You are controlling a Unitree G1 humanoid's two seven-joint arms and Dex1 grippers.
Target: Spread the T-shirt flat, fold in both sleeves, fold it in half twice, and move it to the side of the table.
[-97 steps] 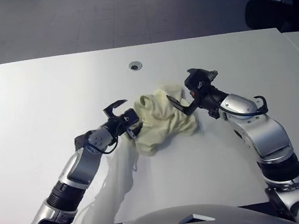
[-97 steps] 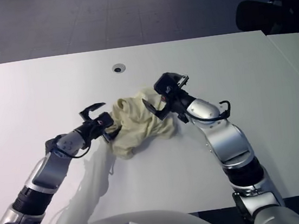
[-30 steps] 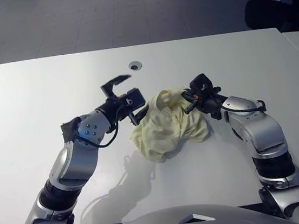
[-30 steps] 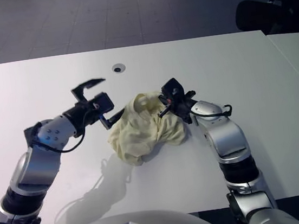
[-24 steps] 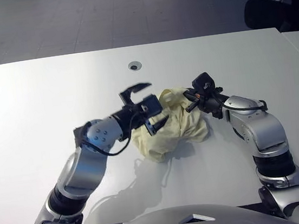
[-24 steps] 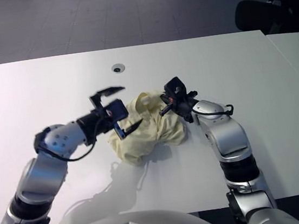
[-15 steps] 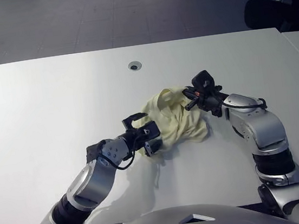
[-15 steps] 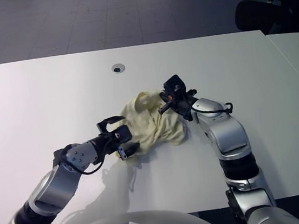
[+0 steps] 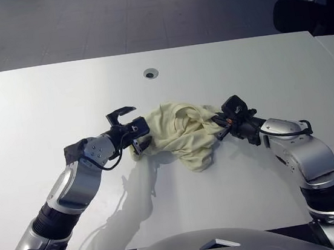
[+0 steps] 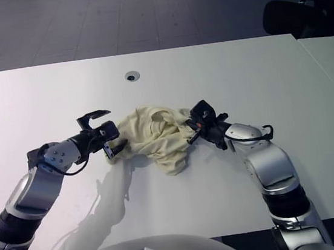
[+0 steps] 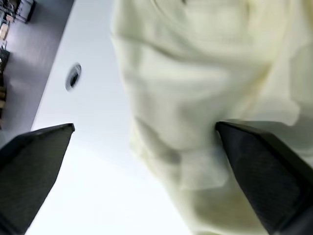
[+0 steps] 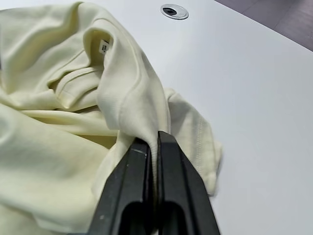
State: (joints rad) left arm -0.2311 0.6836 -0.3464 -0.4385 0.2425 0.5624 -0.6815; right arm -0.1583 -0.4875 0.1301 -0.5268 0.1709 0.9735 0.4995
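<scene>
The right wrist view shows the right gripper (image 12: 152, 138) pinching a T-shirt (image 9: 180, 129) fold. The left gripper (image 9: 136, 129) gapes wide at the T-shirt's left edge.

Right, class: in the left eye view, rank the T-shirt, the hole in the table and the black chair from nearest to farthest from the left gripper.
1. T-shirt: touching the left gripper, on its right.
2. Hole: farther back, towards the far edge.
3. Chair: beyond the far right corner.
</scene>
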